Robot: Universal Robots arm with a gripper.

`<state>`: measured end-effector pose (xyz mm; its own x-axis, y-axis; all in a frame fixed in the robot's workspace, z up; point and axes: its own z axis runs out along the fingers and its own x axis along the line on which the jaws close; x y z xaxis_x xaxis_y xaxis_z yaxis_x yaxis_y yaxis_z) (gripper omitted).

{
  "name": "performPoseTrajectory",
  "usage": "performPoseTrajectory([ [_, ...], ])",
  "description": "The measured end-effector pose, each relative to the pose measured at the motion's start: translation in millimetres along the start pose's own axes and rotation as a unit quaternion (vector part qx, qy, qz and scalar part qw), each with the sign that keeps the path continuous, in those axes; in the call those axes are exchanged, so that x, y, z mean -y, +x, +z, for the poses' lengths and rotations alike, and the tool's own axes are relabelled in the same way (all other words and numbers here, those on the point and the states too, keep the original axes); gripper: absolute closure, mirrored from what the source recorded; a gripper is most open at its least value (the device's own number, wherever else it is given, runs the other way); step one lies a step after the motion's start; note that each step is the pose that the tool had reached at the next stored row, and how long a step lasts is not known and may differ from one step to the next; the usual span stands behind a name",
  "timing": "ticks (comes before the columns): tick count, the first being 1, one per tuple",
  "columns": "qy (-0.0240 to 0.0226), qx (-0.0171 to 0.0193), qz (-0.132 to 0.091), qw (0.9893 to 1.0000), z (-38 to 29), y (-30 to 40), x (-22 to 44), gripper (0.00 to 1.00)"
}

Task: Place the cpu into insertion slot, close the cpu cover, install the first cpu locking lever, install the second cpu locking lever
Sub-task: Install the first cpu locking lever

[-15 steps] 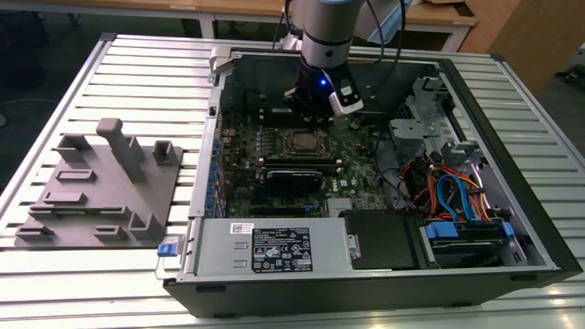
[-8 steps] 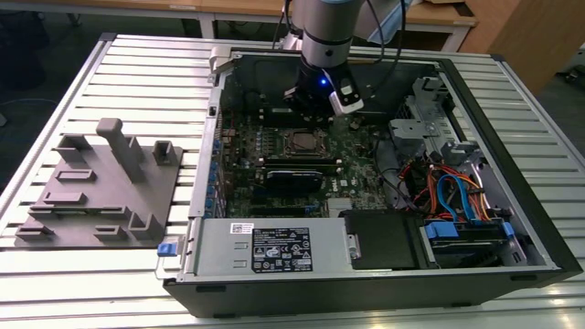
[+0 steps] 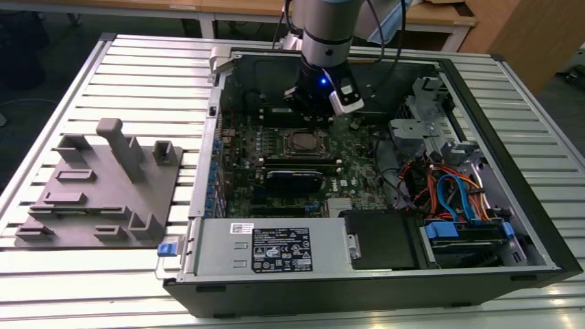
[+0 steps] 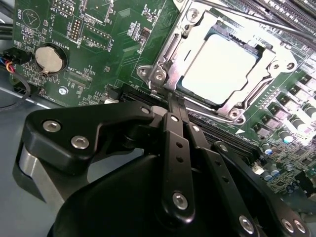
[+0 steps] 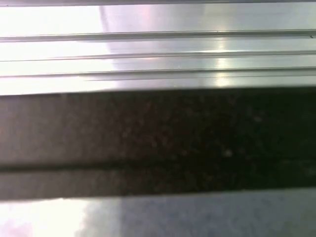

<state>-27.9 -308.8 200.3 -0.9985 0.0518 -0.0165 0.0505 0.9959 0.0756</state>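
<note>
1. Black and pinched narrow, the gripper (image 4: 174,101) holds nothing that I can see; in the second wrist view its fingertips (image 4: 172,109) come together in a thin point at the edge of the cpu cover (image 4: 170,47).
2. Just beyond the tips, the cpu (image 4: 219,66) already sits in the insertion slot (image 4: 217,106), its pale metal top showing through the window of the silvery cover, which seems to be folded down over it.
3. A thin lever rod (image 4: 247,17) runs along the far side of the socket; I cannot tell whether it is latched.
4. My guess is that the work now is on the cover or a locking lever. Doing it well means pressing with the closed tips on metal only, steady and straight, never scraping the green motherboard (image 4: 108,54).
5. From the exterior view the arm (image 3: 325,31) hangs over the open computer case (image 3: 539,226), with the gripper (image 3: 316,103) just behind the socket (image 3: 301,142), and a grey fixture tray (image 3: 101,185) lies well apart on the exterior view's left.
6. The first wrist view offers pale ribbed metal and a dark band, nothing of the socket.
</note>
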Motion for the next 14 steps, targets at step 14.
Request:
performPoseTrajectory([
  [14,0.0024,0.0,0.0,1.0,0.8,-1.3,-0.1,0.9],
])
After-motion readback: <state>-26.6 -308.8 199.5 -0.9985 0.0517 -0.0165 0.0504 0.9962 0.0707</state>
